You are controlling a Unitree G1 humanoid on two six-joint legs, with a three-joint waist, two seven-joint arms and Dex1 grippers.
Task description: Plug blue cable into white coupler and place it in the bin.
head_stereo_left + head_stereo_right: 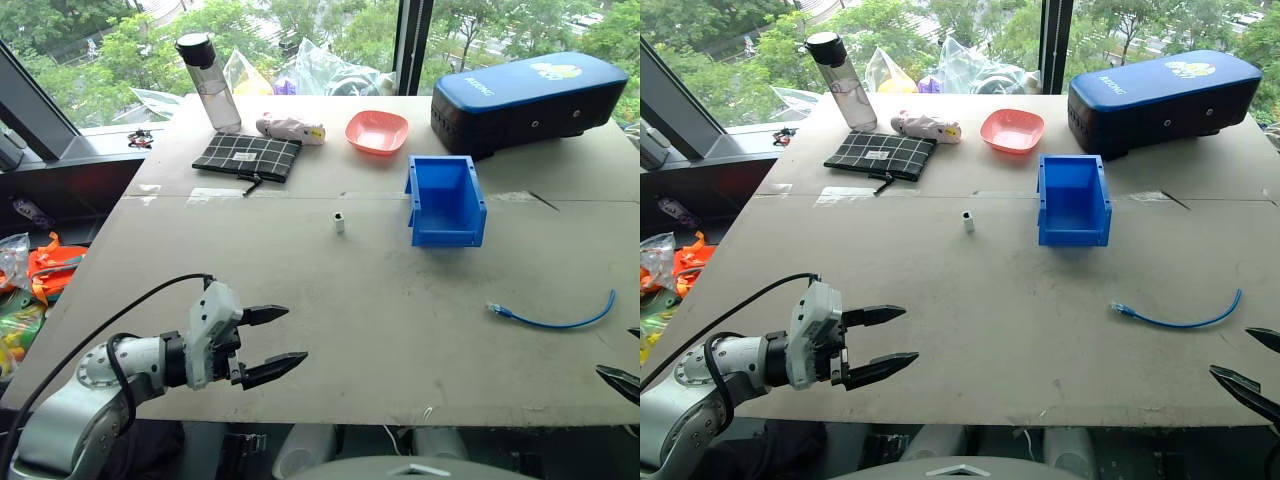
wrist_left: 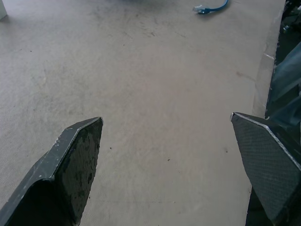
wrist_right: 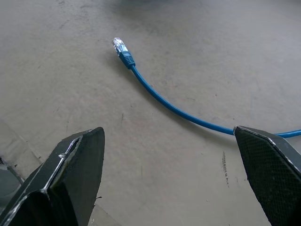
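Likely light and limp, the thin bright-blue cable (image 3: 164, 101) wants pinching just behind its clear plug (image 3: 118, 45); both grippers, left (image 1: 272, 343) and right (image 3: 169, 155), hang spread, empty.

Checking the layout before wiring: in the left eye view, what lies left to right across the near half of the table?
Left gripper → white coupler → bin → blue cable → right gripper.

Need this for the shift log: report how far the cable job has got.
Done: nothing yet. The blue cable lies loose on the table, unplugged, well apart from the white coupler, which stands beside the bin.
In hand: nothing. The left hand and right hand are both open, the right one hovering near the cable.
Left: pick up both parts, plug them together, place them in the bin.
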